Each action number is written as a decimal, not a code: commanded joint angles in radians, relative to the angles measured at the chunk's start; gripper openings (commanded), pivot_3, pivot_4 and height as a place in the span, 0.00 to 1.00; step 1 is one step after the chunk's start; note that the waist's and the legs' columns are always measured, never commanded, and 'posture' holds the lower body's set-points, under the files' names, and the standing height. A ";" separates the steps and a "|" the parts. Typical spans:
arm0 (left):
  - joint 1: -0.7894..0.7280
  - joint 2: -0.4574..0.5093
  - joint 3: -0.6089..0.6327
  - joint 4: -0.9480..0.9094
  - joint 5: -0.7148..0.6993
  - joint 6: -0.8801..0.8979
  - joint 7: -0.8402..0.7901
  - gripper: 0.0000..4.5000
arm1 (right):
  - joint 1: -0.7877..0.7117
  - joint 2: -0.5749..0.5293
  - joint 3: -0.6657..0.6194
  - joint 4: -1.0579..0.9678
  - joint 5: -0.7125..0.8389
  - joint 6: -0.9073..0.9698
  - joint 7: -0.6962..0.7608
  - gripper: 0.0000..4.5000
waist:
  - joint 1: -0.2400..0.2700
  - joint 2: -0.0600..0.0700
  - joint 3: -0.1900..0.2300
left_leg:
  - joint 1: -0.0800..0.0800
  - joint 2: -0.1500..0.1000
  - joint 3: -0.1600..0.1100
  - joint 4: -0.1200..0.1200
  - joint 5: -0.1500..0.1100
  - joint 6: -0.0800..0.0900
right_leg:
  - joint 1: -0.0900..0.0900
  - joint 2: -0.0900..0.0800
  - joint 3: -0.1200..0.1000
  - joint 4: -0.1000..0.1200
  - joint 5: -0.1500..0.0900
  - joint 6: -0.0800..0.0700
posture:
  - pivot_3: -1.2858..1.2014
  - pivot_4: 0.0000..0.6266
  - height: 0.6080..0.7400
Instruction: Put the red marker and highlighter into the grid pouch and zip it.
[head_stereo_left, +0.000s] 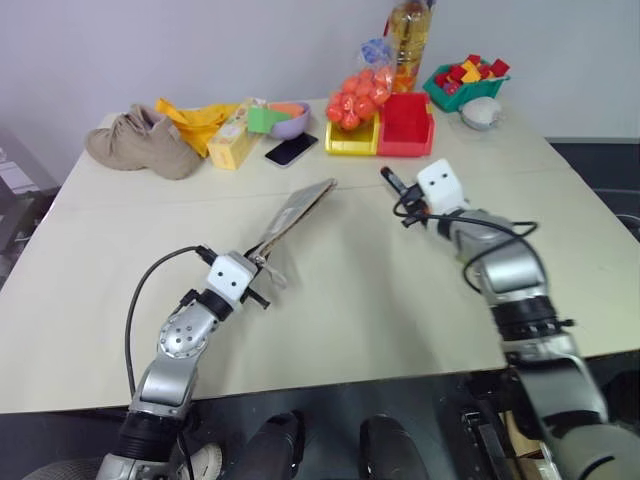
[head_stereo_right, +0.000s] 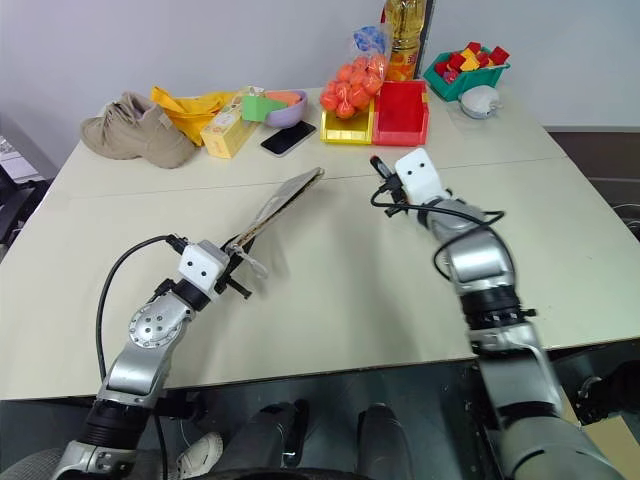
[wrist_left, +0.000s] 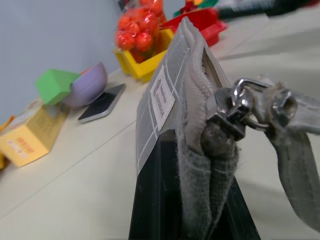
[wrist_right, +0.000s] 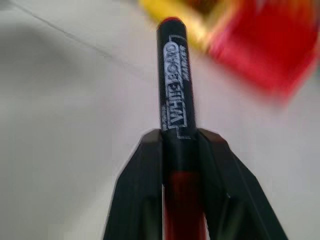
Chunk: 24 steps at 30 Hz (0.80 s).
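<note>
The red marker sits clamped between the two black fingers of the right gripper, its black barrel with white lettering sticking out past the fingertips and its red part down between them. In the head views the marker is lifted above the table, near the red bin and the yellow bin.

The grid pouch is held up off the table by the left gripper, whose jaws are pinched tight on the pouch's near end. The pouch slants away from that gripper, its far end pointing toward the middle of the table. From the left wrist, the metal zipper pull and its pale loop hang at the gripped end, and the white label shows on the grey side.

Along the far edge lie a tan shoe, a yellow cloth, a yellow box, a purple bowl, a black phone, a bag of orange balls, a bottle and a green basket of blocks.
</note>
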 joint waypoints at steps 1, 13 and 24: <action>-0.027 0.014 0.017 -0.025 -0.049 -0.002 -0.044 0.00 | 0.042 -0.085 0.022 -0.096 0.001 -0.164 0.155 0.09 | -0.001 0.000 0.000 | 0.000 0.000 0.000 0.000 0.000 0.000 | 0.000 0.000 0.000 0.000 0.000 0.000 | 0.52 0.24 1.00; -0.050 0.022 0.000 -0.009 -0.047 -0.004 -0.105 0.00 | 0.061 -0.081 0.029 -0.163 -0.005 -0.203 0.245 0.09 | 0.004 -0.001 0.000 | 0.000 0.000 0.000 0.001 0.000 0.000 | 0.001 0.000 0.000 0.000 0.000 0.000 | 0.52 0.24 1.00; -0.035 0.029 -0.009 -0.022 -0.031 -0.008 -0.119 0.00 | 0.042 -0.074 0.033 -0.173 -0.020 -0.223 0.281 0.09 | 0.003 -0.001 0.000 | 0.000 0.000 0.000 0.001 0.000 0.000 | 0.001 0.000 0.000 -0.001 0.000 0.000 | 0.52 0.24 1.00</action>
